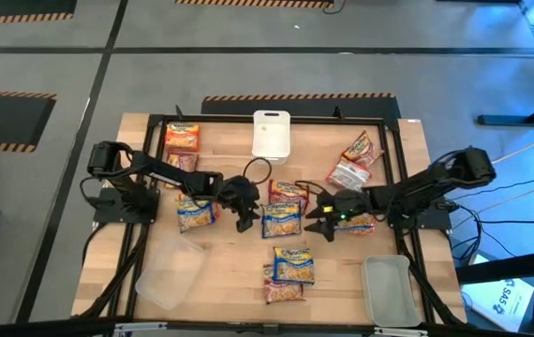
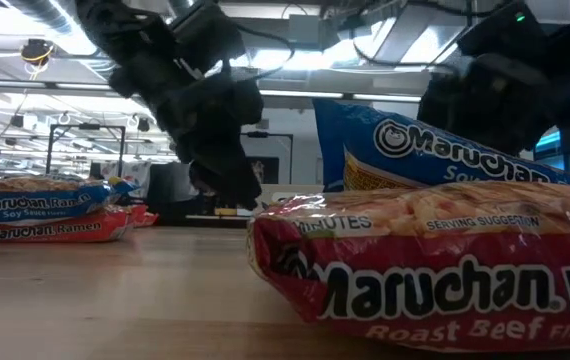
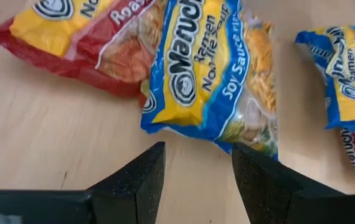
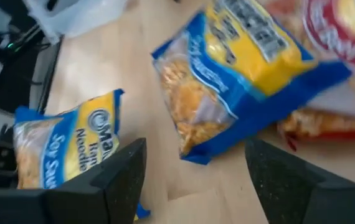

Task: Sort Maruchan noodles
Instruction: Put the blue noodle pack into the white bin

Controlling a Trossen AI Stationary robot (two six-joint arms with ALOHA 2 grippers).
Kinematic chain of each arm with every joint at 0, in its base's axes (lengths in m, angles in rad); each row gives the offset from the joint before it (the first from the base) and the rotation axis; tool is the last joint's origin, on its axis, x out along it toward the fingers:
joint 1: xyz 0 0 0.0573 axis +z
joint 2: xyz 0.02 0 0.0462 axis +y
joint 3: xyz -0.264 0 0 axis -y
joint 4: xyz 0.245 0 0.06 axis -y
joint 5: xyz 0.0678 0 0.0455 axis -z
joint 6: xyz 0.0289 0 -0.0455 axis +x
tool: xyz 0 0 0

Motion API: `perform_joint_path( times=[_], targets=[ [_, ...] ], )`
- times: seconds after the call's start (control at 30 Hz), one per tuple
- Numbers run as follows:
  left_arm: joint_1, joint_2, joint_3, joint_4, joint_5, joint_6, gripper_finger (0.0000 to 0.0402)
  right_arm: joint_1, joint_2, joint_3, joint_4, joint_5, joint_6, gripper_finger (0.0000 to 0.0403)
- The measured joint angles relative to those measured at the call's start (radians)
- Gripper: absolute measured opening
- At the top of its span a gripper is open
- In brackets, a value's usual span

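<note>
1. presumably the maruchan packets are light, soft and crinkly, with a brittle noodle block inside; the film looks glossy and likely slippery, so a firm squeeze on the block risks breaking it.
2. judged best hold: a short edge or sealed end, with the fingers straddling the packet's thickness.
3. the blue soy sauce packet (image 1: 281, 219) lies flat at mid tabletop (image 1: 220, 281), overlapping a red roast beef packet (image 1: 288, 193) next to it.
4. each packet is a flat rectangle with a yellow noodle picture; blue, red and orange variants are scattered about, with another blue-on-red pair (image 1: 291, 272) nearer the front edge.
5. the left pincer (image 1: 245, 223) sits just beside the blue soy sauce packet, fingers apart and empty; the left wrist view shows that packet (image 3: 212, 68) directly ahead.
6. the right pincer (image 1: 321, 225) is low on the packet's other side, fingers spread, holding nothing.
7. two tubs (image 1: 169, 273) stand at the front corners and a white tub (image 1: 271, 134) at the back.
</note>
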State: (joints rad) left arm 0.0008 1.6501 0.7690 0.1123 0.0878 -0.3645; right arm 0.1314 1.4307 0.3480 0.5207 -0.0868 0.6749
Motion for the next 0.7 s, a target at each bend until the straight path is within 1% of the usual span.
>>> perform_joint_path(
  times=[0.17,0.3,0.37,0.47,0.57,0.7],
  targets=[
    [-0.032,0.023,-0.052,0.139,-0.023,-0.022,0.0179,0.000,0.091,0.033,0.001,-0.002,0.111,0.0243],
    [-0.047,0.047,-0.065,0.167,-0.049,-0.033,0.0179,0.000,0.141,0.055,0.000,0.020,0.147,0.0243],
    [-0.052,0.065,-0.083,0.148,-0.056,-0.052,0.0179,0.000,0.161,0.071,0.000,0.034,0.161,0.0243],
    [-0.055,0.123,-0.078,0.224,-0.051,-0.053,0.0179,-0.001,0.174,0.089,0.001,0.034,0.163,0.0243],
    [-0.054,0.171,-0.078,0.323,-0.021,-0.054,0.0179,-0.001,0.179,0.101,0.002,0.038,0.159,0.0243],
    [-0.054,0.200,-0.078,0.405,-0.023,-0.052,0.0179,-0.001,0.179,0.105,0.001,0.095,0.152,0.0243]
  ],
)
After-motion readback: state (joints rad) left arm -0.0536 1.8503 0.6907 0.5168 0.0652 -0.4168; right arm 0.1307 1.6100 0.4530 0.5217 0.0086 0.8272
